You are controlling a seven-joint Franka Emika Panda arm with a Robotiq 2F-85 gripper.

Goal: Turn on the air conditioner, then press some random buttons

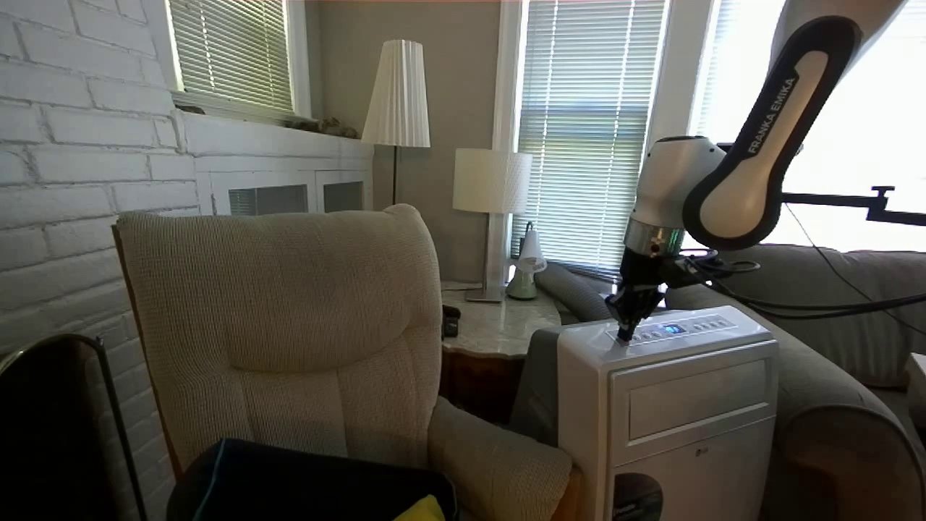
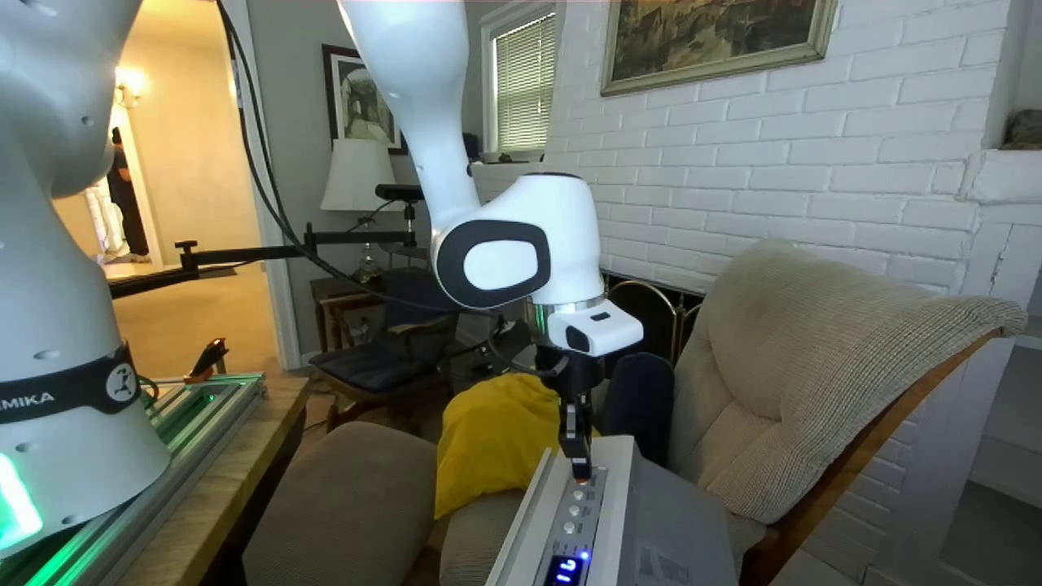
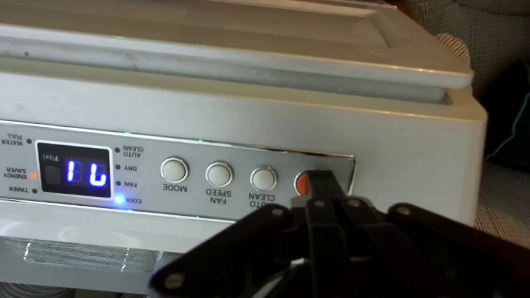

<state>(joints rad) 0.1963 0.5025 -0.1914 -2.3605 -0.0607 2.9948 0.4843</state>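
White brick wall (image 2: pixel 773 179) behind, boxy white plastic air conditioner (image 1: pixel 684 420) under the black gripper (image 2: pixel 580 469), clenched empty at the round orange button (image 3: pixel 302 183). Round white buttons (image 3: pixel 219 174) line up from there toward the blue-lit display (image 3: pixel 75 169); I'd go that way.

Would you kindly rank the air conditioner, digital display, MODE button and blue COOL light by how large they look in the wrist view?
1. air conditioner
2. digital display
3. MODE button
4. blue COOL light
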